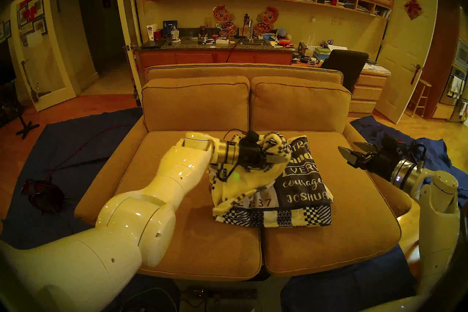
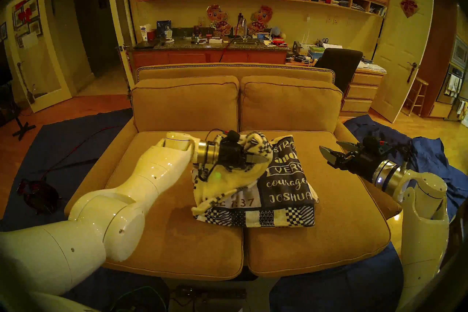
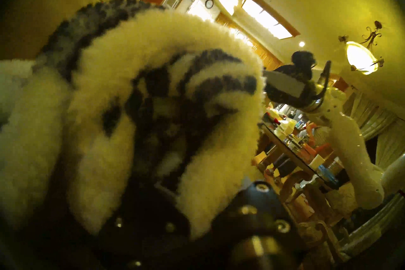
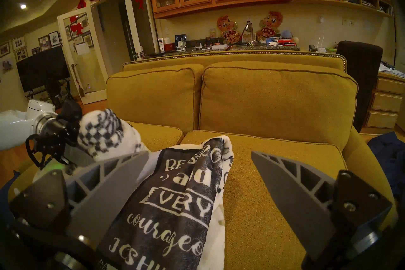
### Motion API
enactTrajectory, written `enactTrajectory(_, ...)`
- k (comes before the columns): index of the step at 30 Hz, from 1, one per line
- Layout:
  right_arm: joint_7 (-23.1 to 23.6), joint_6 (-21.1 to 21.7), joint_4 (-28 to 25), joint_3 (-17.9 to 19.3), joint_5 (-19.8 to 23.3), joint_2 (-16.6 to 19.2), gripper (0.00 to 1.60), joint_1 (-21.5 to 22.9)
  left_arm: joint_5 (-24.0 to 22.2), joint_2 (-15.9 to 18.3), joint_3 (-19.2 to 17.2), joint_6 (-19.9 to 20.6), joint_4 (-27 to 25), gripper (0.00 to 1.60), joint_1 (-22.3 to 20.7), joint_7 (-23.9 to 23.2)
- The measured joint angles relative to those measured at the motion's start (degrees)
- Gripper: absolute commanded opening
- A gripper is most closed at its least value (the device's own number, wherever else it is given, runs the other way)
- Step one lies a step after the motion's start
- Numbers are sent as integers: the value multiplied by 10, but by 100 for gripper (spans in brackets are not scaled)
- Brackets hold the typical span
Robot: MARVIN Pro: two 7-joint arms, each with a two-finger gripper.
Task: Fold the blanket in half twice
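We see the blanket (image 1: 301, 187) lying in the middle of the frame on the seat of a tan sofa (image 1: 177, 202), spread across the seam between the two seat cushions and mostly on the right one. Its dark panel with the words "VERY", "courage" and "JOSHUA" faces up, and a checkered and triangle-patterned border runs along its lower edge. Our left gripper (image 1: 276, 158) reaches in from the lower left of the head view and is clamped tight on a bunched fold of the blanket, which it holds lifted above the rest of the cloth, so that the cream back and a strip of checkered border drape down and to the left from the fingers. In the left wrist view that plush cream-and-navy bunch (image 3: 135, 122) fills most of the frame, hard against the camera. Our right gripper (image 1: 350, 150) sits at the right of the head view, above the sofa's right edge and apart from the blanket, with its jaws spread wide and nothing between them. In the right wrist view its two grey fingers (image 4: 114, 182) stand far apart at the bottom corners, the lettered panel between them lower in the frame. Dark blue cloths (image 1: 65, 152) cover the floor on both sides of the sofa.
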Motion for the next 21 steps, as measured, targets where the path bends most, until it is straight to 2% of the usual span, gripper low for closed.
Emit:
enactTrajectory(11, 0, 0, 0, 0, 0, 0, 160, 0, 6, -58, 43, 27, 13, 0, -18, 102)
enactTrajectory(17, 0, 0, 0, 0, 0, 0, 160, 0, 5, -91, 49, 31, 59, 0, -31, 158)
enactTrajectory(18, 0, 0, 0, 0, 0, 0, 160, 0, 5, -96, 48, 31, 68, 5, -33, 166)
enactTrajectory(19, 0, 0, 0, 0, 0, 0, 160, 0, 5, -101, 48, 29, 78, 19, -36, 174)
enactTrajectory(20, 0, 0, 0, 0, 0, 0, 160, 0, 5, -107, 46, 26, 91, 63, -40, 183)
enactTrajectory(21, 0, 0, 0, 0, 0, 0, 160, 0, 5, -109, 45, 24, 97, 80, -42, 187)
